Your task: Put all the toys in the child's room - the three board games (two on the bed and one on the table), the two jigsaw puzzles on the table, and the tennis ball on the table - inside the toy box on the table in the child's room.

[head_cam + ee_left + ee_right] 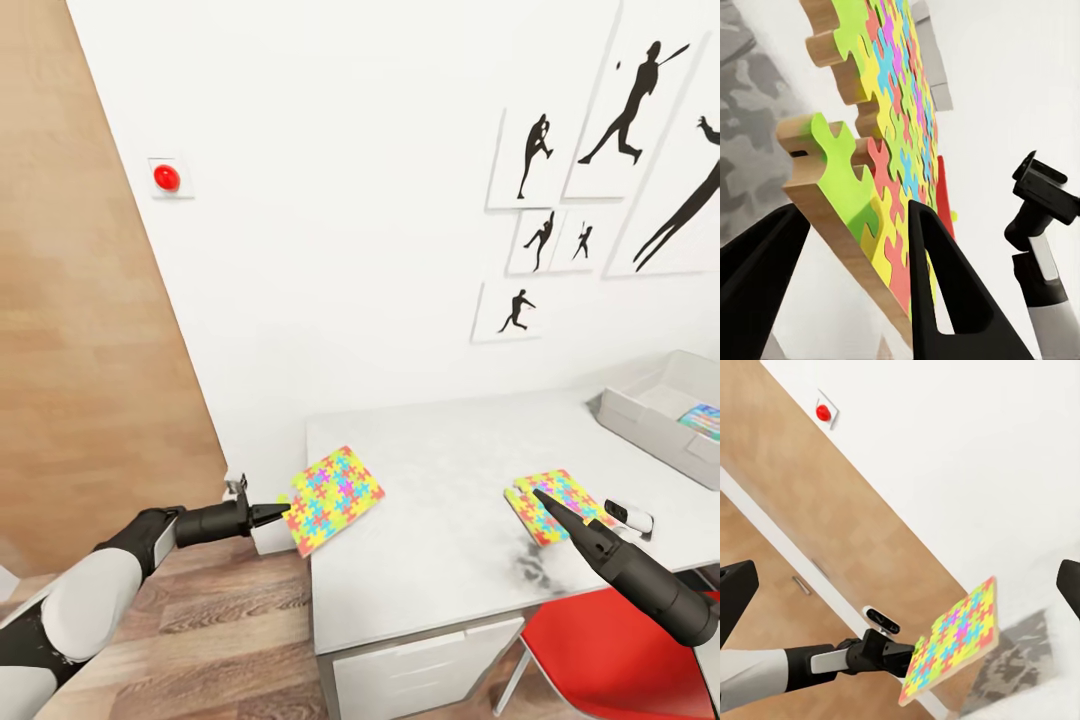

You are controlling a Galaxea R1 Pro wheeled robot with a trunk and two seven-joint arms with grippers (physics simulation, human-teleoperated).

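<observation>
Since the lifted puzzle is pinched only at one corner: the hold looks thin, and that colours every line below.

Slip risk: the left pincer (281,514) grips the first jigsaw puzzle (333,498) at its outer corner, so the sheet hangs tilted; a quick swing could, I judge, twist it out of the fingers (937,285).
Fall risk: that puzzle sits at the counter's (450,480) left front corner, partly beyond the edge, so a slip here would likely drop it to the wood floor (200,640) rather than onto the top.
Carry risk: the toy box (660,410) stands at the far right end of the counter, well apart from the left pincer, with the right arm between; a straight sweep across could clip that arm.
Left arm pose: stretched forward and low, forearm roughly level, pincer closed on the puzzle's edge with one finger on each face.
Right arm pose: reaching in from the right front, pincer (540,497) roughly level over the second jigsaw puzzle (556,503), which lies flat near the front edge.
Right pincer state: spread wide and holding nothing, as the right wrist view shows.
Toy box contents: a bright printed board (701,420) already lies inside.
Stray item: a small white object (630,518) rests just beside the second puzzle.
</observation>
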